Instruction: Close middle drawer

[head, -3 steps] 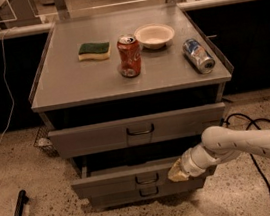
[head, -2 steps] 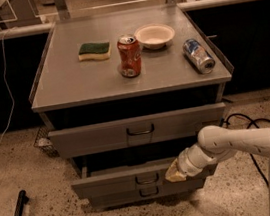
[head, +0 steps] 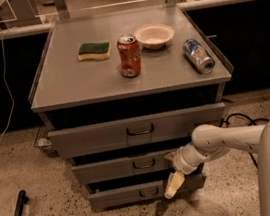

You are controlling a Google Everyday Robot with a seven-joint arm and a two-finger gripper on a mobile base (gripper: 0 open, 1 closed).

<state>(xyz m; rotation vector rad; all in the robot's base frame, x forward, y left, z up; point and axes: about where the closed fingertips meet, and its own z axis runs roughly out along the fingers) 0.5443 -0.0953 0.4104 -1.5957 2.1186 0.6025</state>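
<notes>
Speckled stone floor surrounds a grey metal cabinet whose flat, matte top has a low raised rim. At the far left a thin white cable hangs down beside it. On the top, from the left, lie a soft yellow sponge with a green scouring face, an upright red soda can, a shallow pale bowl and a second can on its side, blue and silver. Below, the wide top drawer juts out. Under it the middle drawer, a smooth grey sheet-metal front with a small loop handle at its centre, seems to sit back in the cabinet with only a narrow dark gap above it, so I judge it shut. The lowest drawer sits beneath. To the right of that handle the cream-coloured gripper points down and to the left, its tip across the lowest drawer's front, and it has hold of nothing that I can see. It is open. Its rounded white arm reaches in from the right. The push that would seat the drawer appears to be done.
</notes>
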